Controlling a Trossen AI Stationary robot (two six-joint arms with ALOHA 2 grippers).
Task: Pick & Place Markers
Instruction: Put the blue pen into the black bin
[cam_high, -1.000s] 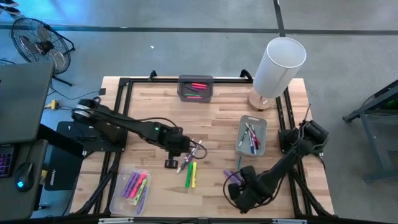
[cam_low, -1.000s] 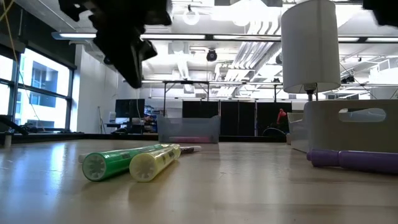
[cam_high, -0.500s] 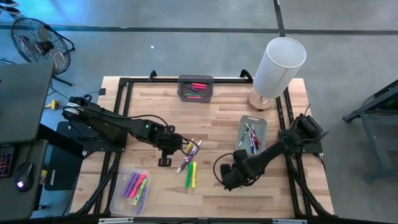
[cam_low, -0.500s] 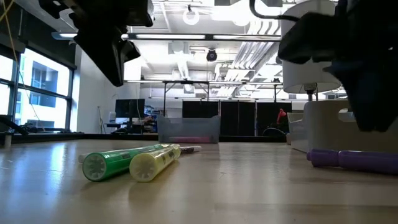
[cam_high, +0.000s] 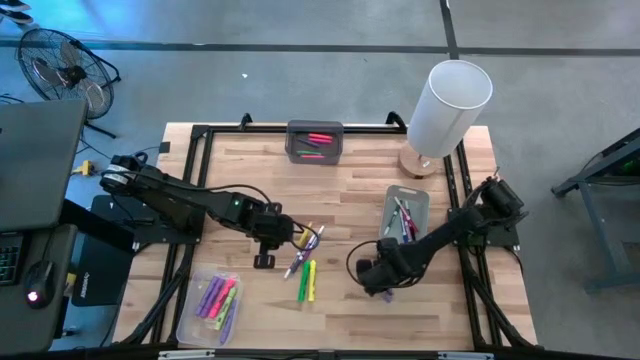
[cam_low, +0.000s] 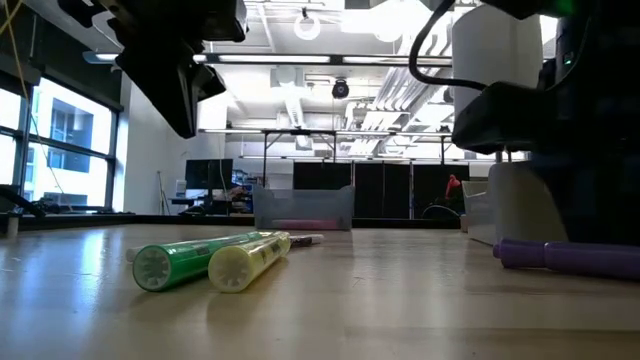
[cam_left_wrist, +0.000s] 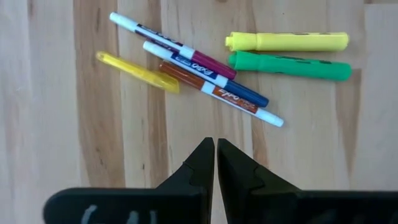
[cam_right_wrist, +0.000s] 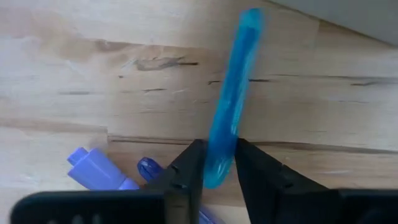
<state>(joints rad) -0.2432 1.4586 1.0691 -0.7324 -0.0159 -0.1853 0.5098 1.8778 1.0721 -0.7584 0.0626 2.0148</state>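
Markers are spread over the wooden worktop (cam_high: 340, 200) in several groups. At about 8 o'clock, near the front edge, a clear tray (cam_high: 210, 305) holds pink, yellow and purple ones. Just right of it, close to the centre, the left tool (cam_high: 268, 260) hangs above the worktop with its two fingers (cam_left_wrist: 198, 171) pressed together and nothing between them. Beside it, toward 3 o'clock, lies a small loose pile (cam_left_wrist: 193, 68) of thin white-barrelled pens and a clear yellow one, and next to them a yellow marker (cam_left_wrist: 287, 42) and a green marker (cam_left_wrist: 289, 65) lie side by side. At 12 o'clock, by the far edge, a grey tray (cam_high: 315, 141) contains some pink and green pens. Further right, at about 4 o'clock, the right tool (cam_high: 375, 283) is low over the worktop; a blue marker (cam_right_wrist: 229, 118) stands between its fingers (cam_right_wrist: 186, 171), and I cannot tell if they are gripping it. A purple marker (cam_right_wrist: 99, 174) lies just beside. Another grey tray (cam_high: 388, 232) with pens sits at 3 o'clock.
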